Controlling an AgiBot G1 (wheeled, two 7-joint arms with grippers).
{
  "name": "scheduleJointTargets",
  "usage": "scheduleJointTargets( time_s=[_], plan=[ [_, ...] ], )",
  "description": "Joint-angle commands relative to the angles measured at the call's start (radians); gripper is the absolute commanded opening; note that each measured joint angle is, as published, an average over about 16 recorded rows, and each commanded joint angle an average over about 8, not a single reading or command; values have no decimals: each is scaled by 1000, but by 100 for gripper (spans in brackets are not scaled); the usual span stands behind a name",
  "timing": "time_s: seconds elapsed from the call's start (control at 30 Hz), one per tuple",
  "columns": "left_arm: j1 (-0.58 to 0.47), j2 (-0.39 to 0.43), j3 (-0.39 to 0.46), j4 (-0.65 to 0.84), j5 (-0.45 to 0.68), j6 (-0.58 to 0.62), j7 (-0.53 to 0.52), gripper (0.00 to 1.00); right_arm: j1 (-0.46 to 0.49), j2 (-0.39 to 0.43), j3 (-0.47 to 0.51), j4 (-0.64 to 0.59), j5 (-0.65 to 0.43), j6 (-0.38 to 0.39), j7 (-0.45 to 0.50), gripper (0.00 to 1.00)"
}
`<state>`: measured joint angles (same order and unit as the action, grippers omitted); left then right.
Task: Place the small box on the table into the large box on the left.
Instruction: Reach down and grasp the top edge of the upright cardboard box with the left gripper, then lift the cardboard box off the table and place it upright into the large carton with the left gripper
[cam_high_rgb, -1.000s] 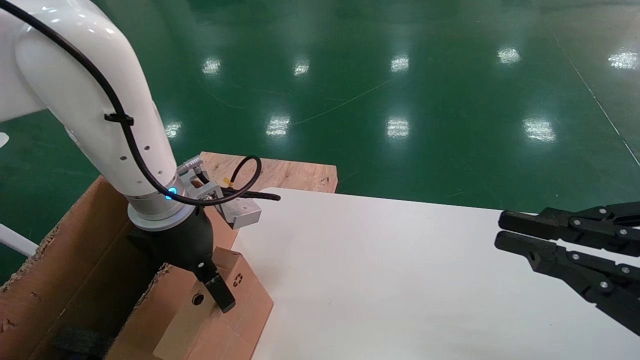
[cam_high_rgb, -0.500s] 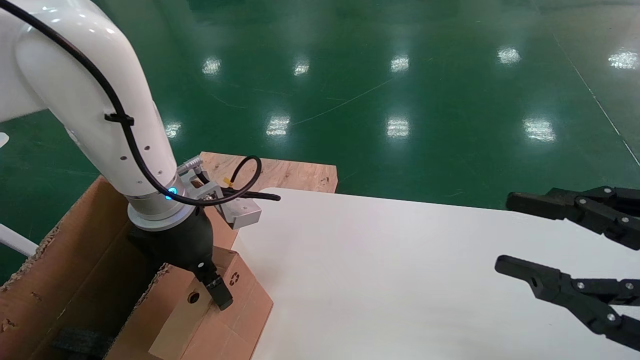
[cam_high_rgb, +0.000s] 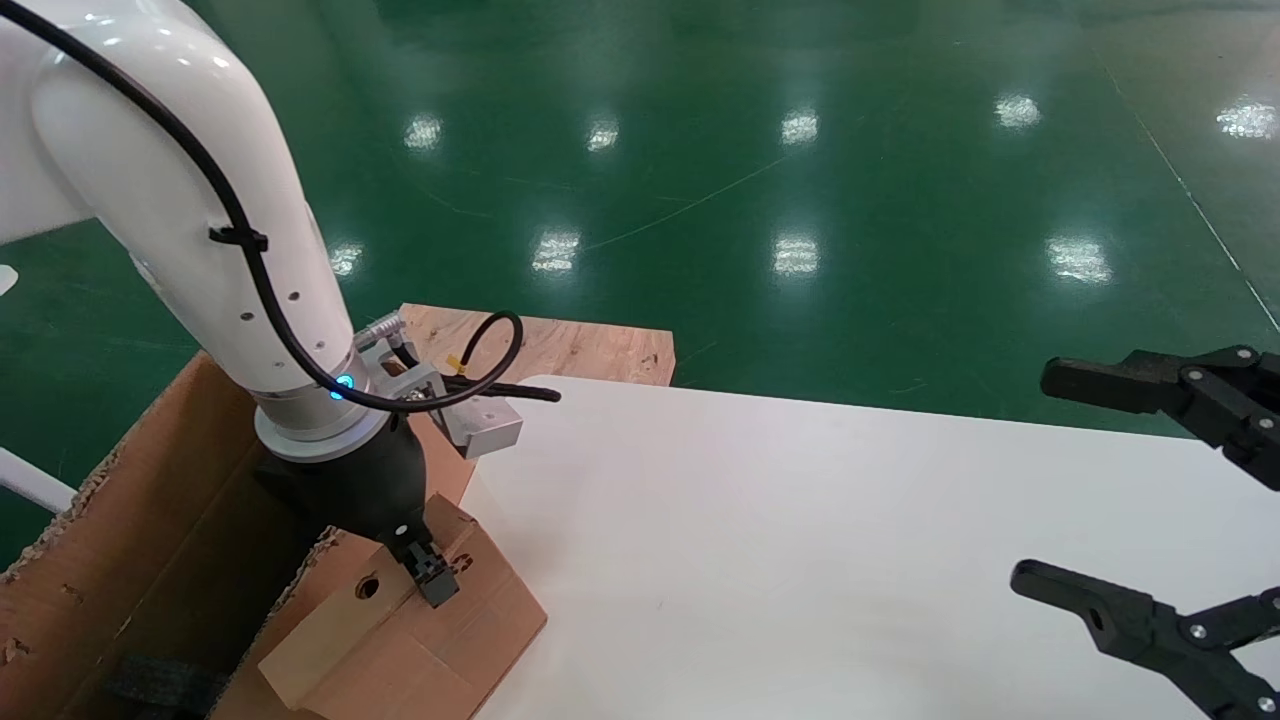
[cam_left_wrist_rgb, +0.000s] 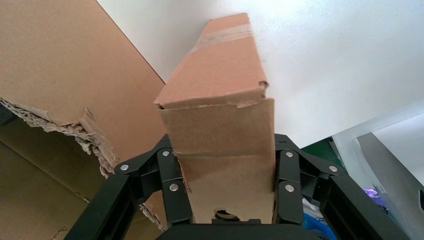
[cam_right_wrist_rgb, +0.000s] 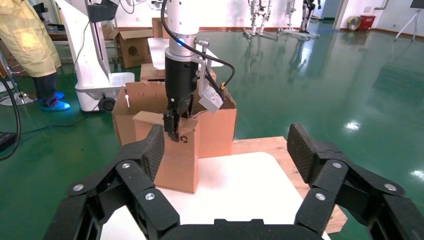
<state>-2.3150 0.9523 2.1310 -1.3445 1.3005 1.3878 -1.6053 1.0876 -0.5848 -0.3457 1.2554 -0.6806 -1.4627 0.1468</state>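
Since the earlier frames the small box (cam_high_rgb: 385, 640) has turned a little, its holed face swinging left over the torn wall of the large box (cam_high_rgb: 150, 530) at lower left of the head view. The right gripper (cam_high_rgb: 1110, 490), at the right edge over the table (cam_high_rgb: 780, 540), has spread its fingers much wider. A recycling symbol is printed on the small box; no writing is readable. The left gripper (cam_left_wrist_rgb: 225, 182) reaches steeply down from its white arm, fingers pinching the small box's sides.
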Motion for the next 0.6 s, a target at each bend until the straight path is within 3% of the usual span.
scheduleJointTargets(
  time_s=[0.03,0.4,0.6],
  plan=[
    [2,2,0,5,-2,2,3,0,0,0,0,0,0,0,0,100],
    [-88,8,-39,45,34,-40,-19,0,0,0,0,0,0,0,0,100],
    [-175,8,-88,133,45,-72,18,0,0,0,0,0,0,0,0,100]
  ],
)
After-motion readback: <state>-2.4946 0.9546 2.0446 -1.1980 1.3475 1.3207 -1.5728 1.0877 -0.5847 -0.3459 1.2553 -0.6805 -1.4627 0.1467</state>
